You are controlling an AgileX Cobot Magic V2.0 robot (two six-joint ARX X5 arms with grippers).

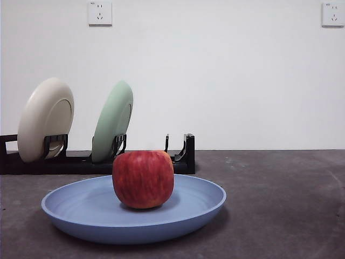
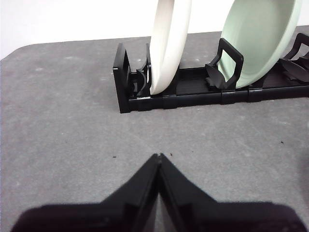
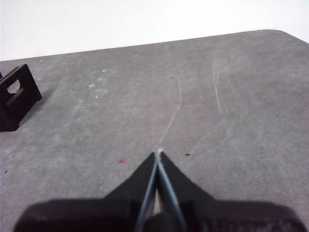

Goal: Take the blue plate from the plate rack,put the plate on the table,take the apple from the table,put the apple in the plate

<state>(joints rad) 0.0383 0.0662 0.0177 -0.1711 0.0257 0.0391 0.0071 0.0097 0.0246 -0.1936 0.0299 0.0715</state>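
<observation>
The red apple sits in the middle of the light-blue plate, which lies flat on the dark grey table in front of the black plate rack. Neither gripper shows in the front view. My left gripper is shut and empty above the bare table, facing the rack's end. My right gripper is shut and empty above the bare table, with one end of the rack at the picture's edge.
A cream plate and a pale green plate stand upright in the rack; both show in the left wrist view, cream and green. A white wall stands behind the table.
</observation>
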